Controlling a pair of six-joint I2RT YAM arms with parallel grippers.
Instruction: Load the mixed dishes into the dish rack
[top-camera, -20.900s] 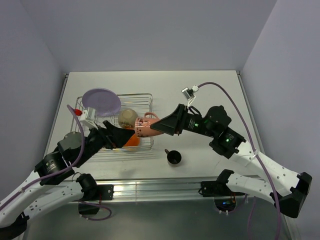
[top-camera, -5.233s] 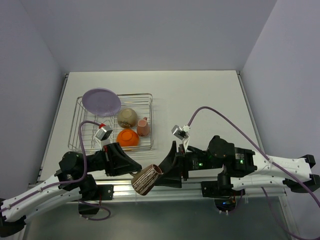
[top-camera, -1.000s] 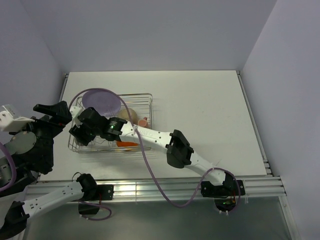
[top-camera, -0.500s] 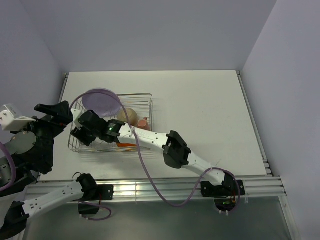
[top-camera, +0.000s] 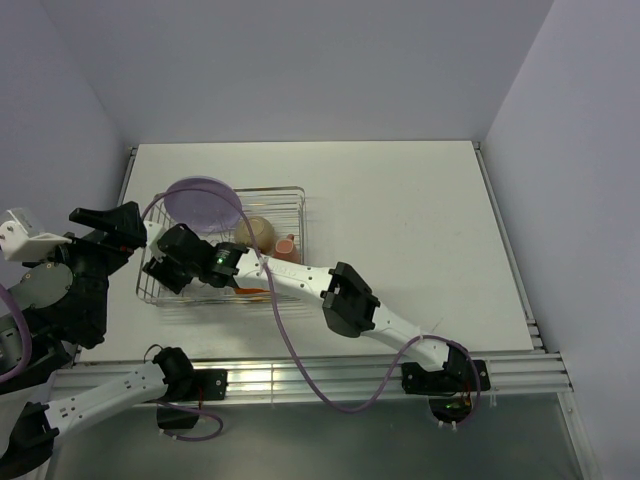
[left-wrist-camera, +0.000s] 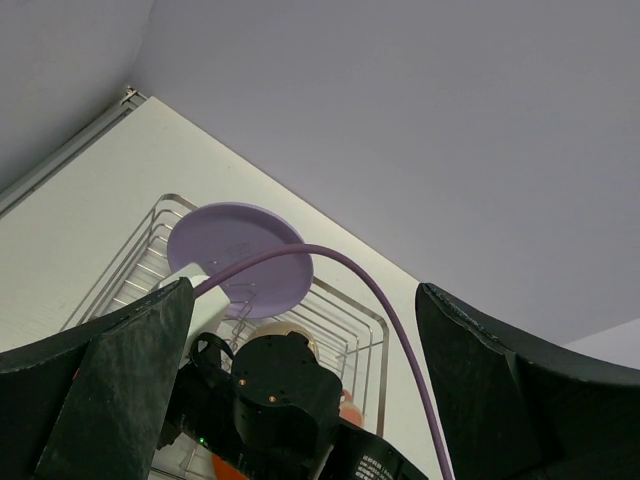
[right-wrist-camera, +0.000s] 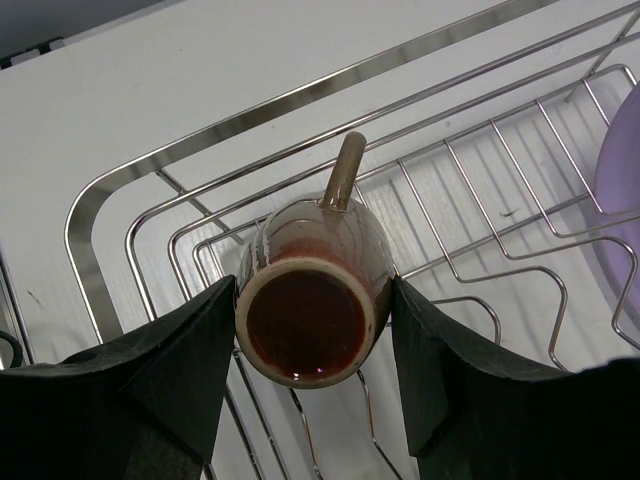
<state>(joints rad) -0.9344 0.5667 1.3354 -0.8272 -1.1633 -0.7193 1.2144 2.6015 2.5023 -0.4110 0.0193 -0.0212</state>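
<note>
So the right gripper (right-wrist-camera: 312, 350) has its two black fingers (right-wrist-camera: 150, 390) clamped on either side of the small dark cup (right-wrist-camera: 310, 300). The cup is tipped over so its reddish-brown underside faces the wrist camera, and its handle (right-wrist-camera: 343, 172) points away, toward the rim wires. It's hanging over the wire floor in the near-left corner of the dish rack (right-wrist-camera: 130, 190). I honestly can't tell if it's touching the wires.

From above, the right arm reaches way across to the rack's left end. The lilac plate (top-camera: 203, 203) stands tilted at the rack's far-left corner. The beige bowl (top-camera: 262, 232) and pink cup (top-camera: 287, 244) sit toward the right end. Just a sliver of the orange bowl (top-camera: 250, 289) peeks out under the arm near the front edge.

The left gripper (left-wrist-camera: 300, 300) is up off the white table (top-camera: 400, 200) to the rack's left, jaws spread wide with nothing in them, looking down at the plate.
</note>
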